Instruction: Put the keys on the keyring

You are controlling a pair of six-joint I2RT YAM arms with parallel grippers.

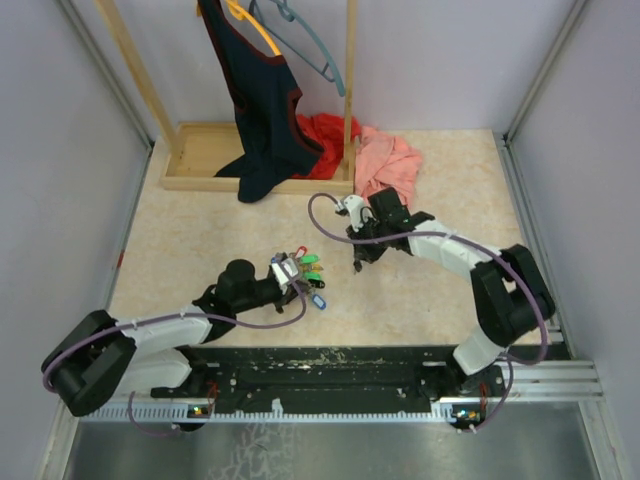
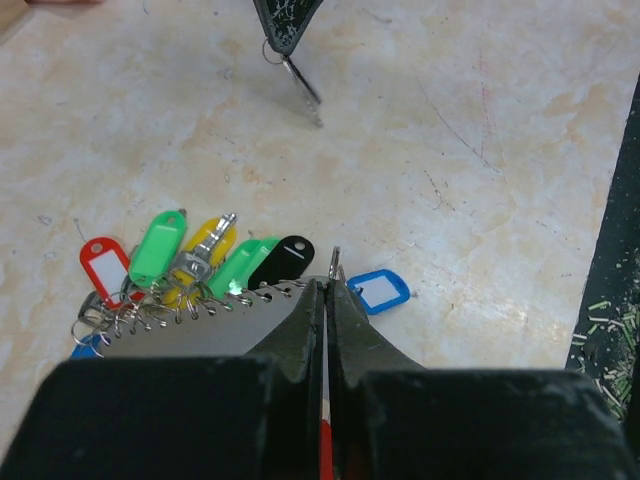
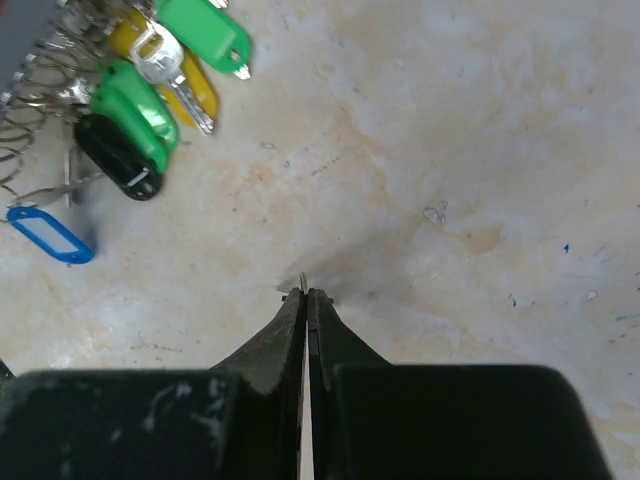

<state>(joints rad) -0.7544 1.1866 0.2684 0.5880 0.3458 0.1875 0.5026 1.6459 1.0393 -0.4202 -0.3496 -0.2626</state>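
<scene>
Pink cloth (image 1: 388, 160) and a wooden rack (image 1: 200, 150) lie beyond the keys (image 1: 305, 268).

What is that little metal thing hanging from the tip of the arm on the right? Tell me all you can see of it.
It is a key: slim, silvery bare metal, with no coloured tag showing. A small wire ring through its head is pinched in the shut tips of the right end effector, so the key hangs blade down and tilted over the beige table. Whether its tip touches the table cannot be told. It hangs well apart from the bunch of tagged keys.
</scene>
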